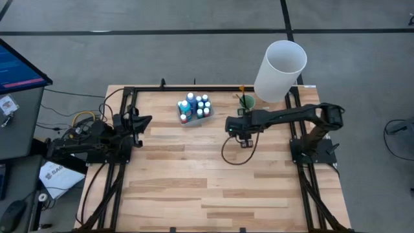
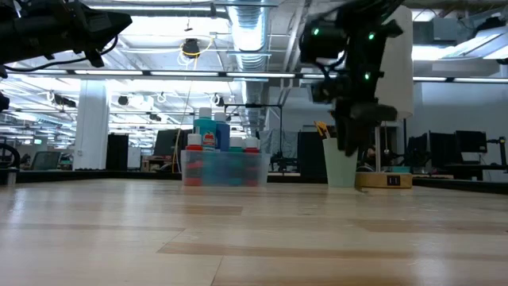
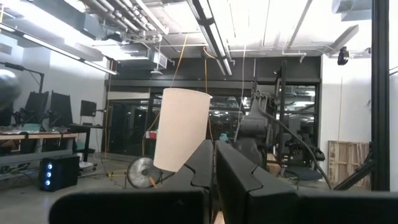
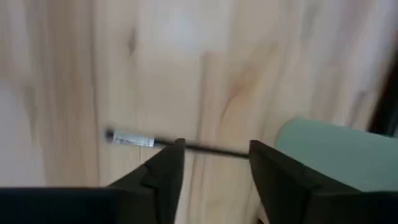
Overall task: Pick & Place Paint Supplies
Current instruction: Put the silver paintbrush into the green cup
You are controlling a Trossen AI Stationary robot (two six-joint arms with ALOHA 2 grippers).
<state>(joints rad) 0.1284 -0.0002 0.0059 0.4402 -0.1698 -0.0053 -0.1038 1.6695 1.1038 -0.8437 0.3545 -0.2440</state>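
A thin dark brush (image 4: 199,147) with a silver ferrule (image 4: 133,139) lies flat on the wooden table, close to the pale green cup (image 4: 336,155). My right gripper (image 4: 217,148) points down over it, open, with its fingers spread along the handle and above it. Several small paint bottles (image 1: 195,107) stand in a clear tray (image 2: 222,168) at the far middle of the table. Brush ends (image 2: 321,129) stick up out of the green cup (image 1: 248,101). My left gripper (image 3: 214,163) is shut and parked at the table's left edge (image 1: 143,122).
A tall white cylinder (image 1: 279,65) stands at the far right corner, just behind the green cup. A black frame (image 1: 194,88) runs along the table's far edge and down both sides. Bare wood (image 1: 207,188) fills the near half of the table.
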